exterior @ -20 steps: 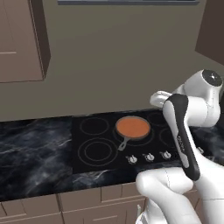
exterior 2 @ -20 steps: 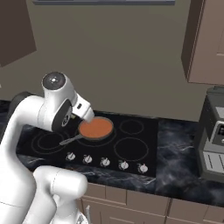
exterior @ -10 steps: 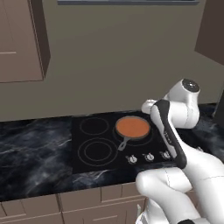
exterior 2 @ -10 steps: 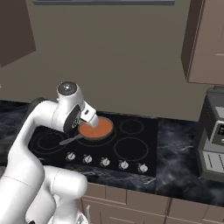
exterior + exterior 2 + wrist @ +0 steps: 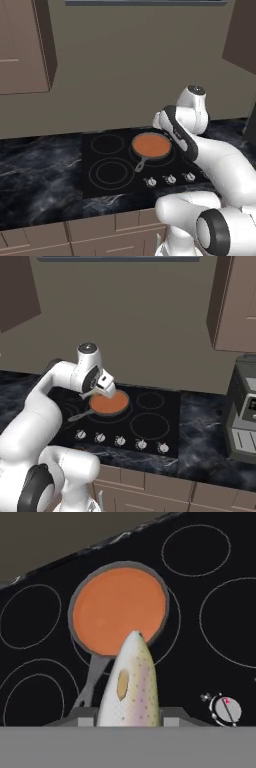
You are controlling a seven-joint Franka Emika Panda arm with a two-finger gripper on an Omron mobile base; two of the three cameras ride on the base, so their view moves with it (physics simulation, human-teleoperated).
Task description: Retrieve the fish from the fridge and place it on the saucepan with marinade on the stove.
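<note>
Your pincer over the stove, fish in its grip

Your pincer [image 5: 129, 724] is clamped on the slim pale speckled fish [image 5: 131, 684], held above the small round dark saucepan [image 5: 118, 608] of flat orange-brown marinade [image 5: 117, 604]. The pan stands on the flat black glass stove [image 5: 150, 423], set in the dark marbled surface [image 5: 40, 165].
</note>
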